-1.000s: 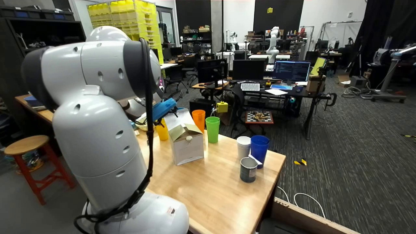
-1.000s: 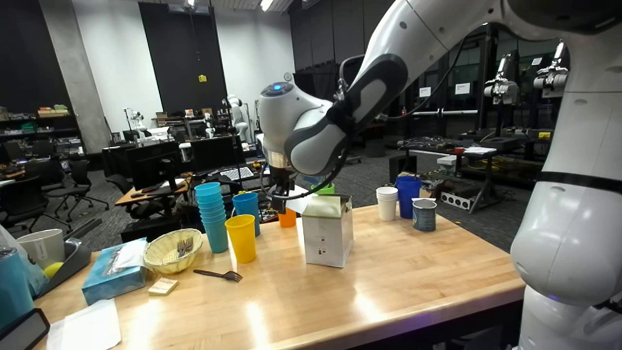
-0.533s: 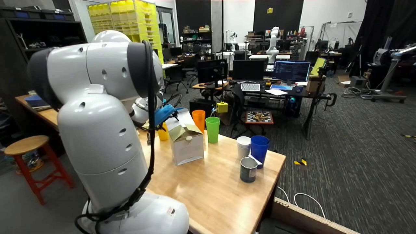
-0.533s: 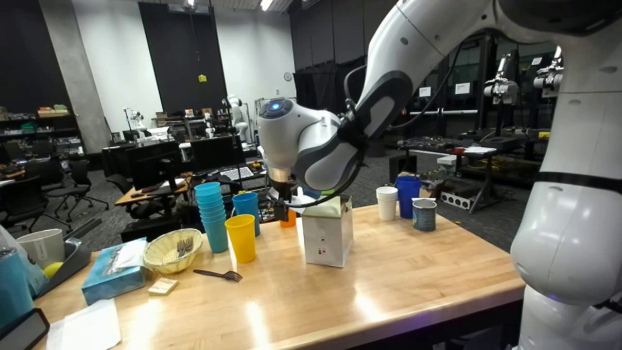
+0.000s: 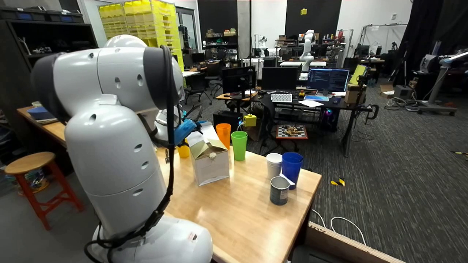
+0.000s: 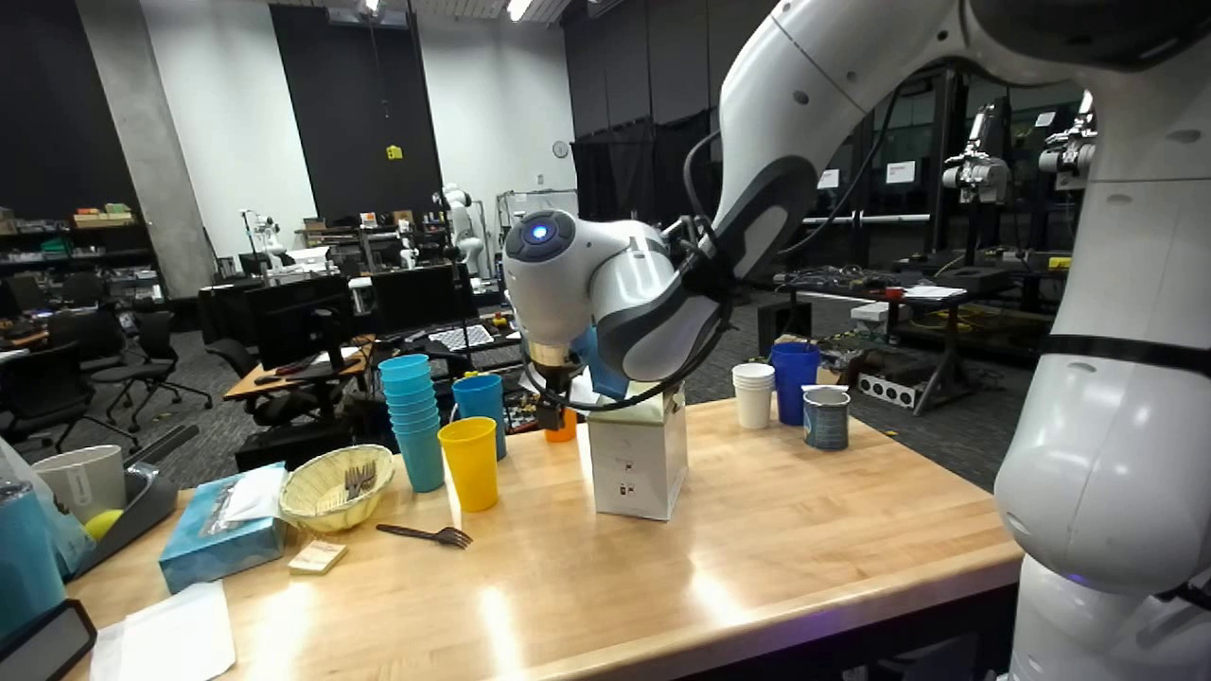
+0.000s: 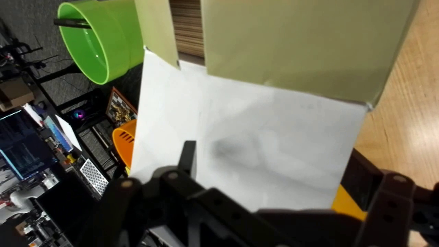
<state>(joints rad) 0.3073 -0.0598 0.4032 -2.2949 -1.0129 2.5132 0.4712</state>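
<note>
While the white box (image 6: 632,468) stood upright on the wooden surface (image 6: 804,539), the gripper (image 7: 274,166) hung beside its top with fingers spread wide, the white lid flap (image 7: 247,113) showing between them in the wrist view; whether they touched it, I could not tell. Near the box stood a green cup (image 7: 125,37) with a dark utensil (image 7: 70,23) inside, an orange cup (image 5: 223,133) and a yellow cup (image 6: 470,468).

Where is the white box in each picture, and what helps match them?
In an exterior view, the white box sits slightly left of and below centre.
In an exterior view, the white box sits slightly right of and below centre.
In the wrist view, the white box spreads from the top edge past the middle.
Shared landmark: the orange cup, appearing close to it in each.
</note>
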